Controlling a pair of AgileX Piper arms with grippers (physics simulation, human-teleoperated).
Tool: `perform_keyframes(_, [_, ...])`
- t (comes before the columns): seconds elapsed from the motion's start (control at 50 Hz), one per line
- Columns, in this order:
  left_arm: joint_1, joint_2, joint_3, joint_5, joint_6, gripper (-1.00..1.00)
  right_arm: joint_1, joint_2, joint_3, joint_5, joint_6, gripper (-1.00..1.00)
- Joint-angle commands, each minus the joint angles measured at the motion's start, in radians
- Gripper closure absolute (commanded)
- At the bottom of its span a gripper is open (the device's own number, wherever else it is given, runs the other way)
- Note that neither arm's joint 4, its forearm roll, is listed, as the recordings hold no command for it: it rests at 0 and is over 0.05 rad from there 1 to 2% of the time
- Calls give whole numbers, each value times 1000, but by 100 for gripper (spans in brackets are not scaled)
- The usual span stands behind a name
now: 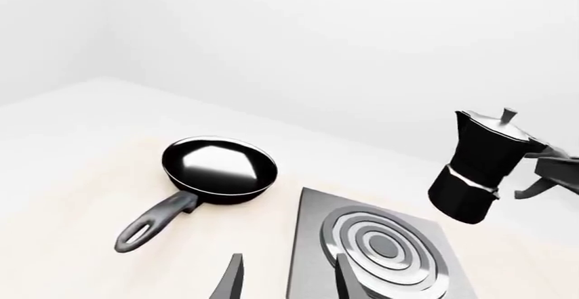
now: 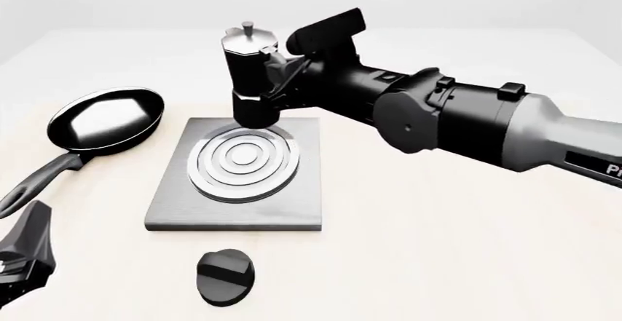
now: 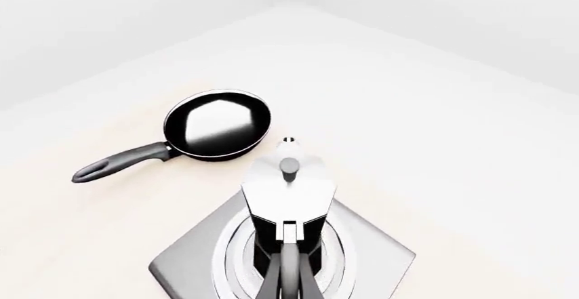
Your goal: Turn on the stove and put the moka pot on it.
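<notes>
The moka pot [image 2: 252, 73] is held by its handle in the right claw [image 2: 284, 72], upright above the stove's [image 2: 236, 193] burner. The knob [image 2: 226, 277] lies at the desk's near edge. The left claw [image 1: 285, 278] is seen spread apart.

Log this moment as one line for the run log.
right tool: shut on moka pot, held above stove burner | left tool: low, near table edge | knob: untouched | frying pan: left of stove
</notes>
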Motion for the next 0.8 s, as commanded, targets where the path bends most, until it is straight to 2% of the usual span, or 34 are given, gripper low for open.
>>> perform_keyframes(0.02, [-3,30,0,-24,-3,-100,-15,67,-50,-44,15,100])
perform_keyframes(0.52, [-7,89,-1,-74,7,-100,-22,196,-77,-122,74,100])
perform_keyframes(0.8, [-11,122,-1,-101,14,-100,-33,274,-127,-128,81,100])
